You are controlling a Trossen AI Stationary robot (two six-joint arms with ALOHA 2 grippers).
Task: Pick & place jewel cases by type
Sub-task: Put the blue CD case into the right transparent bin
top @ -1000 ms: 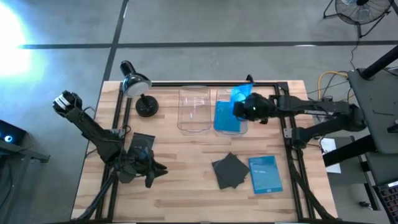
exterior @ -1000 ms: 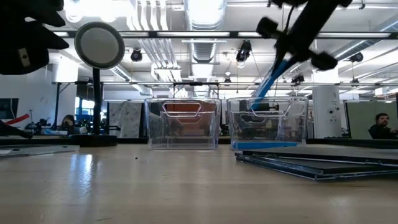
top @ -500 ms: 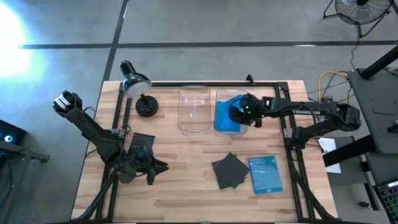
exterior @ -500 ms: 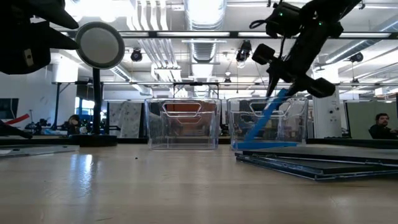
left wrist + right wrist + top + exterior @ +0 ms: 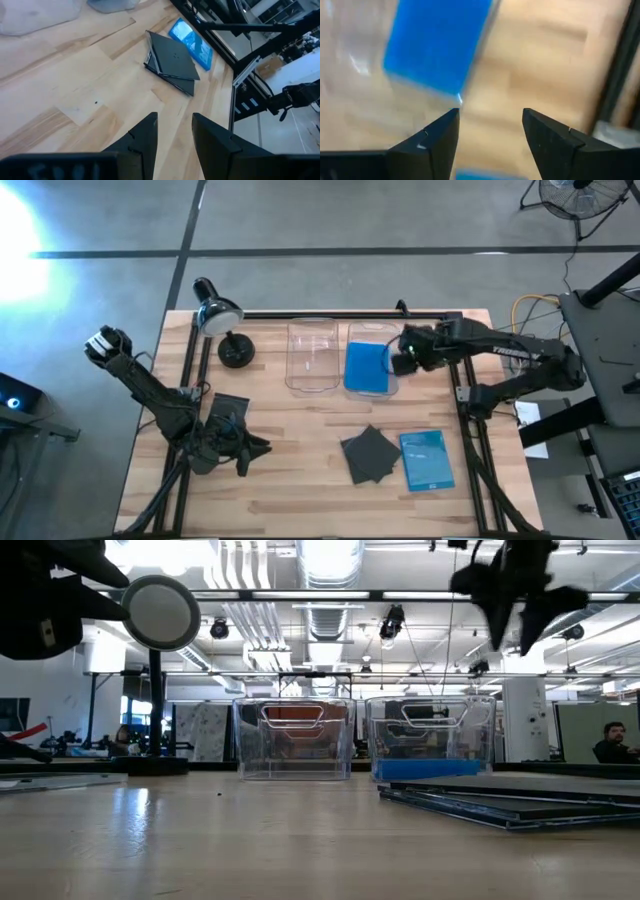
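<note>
A blue jewel case (image 5: 365, 367) lies flat on the floor of the right clear bin (image 5: 372, 330); it also shows in the low view as a blue jewel case (image 5: 430, 769) and in the right wrist view (image 5: 437, 45). My right gripper (image 5: 403, 360) hangs open above that bin's right rim, clear of the case and with nothing between its fingers (image 5: 490, 130). A small pile of dark jewel cases (image 5: 368, 453) and one more blue jewel case (image 5: 427, 458) lie flat on the table at the near right. My left gripper (image 5: 248, 450) waits at the near left, its fingers (image 5: 175, 125) a little apart on nothing.
An empty clear bin (image 5: 313, 357) stands left of the right bin. A desk lamp (image 5: 220, 320) stands at the far left corner. A black frame rail (image 5: 340, 313) runs along the table's far edge. Bare wood lies between the bins and the loose cases.
My right gripper has opened and let go of the blue case, then risen and drawn back toward the table's right edge. The case, first held slanting with its lower edge in the right bin, has fallen flat onto the bin's floor.
</note>
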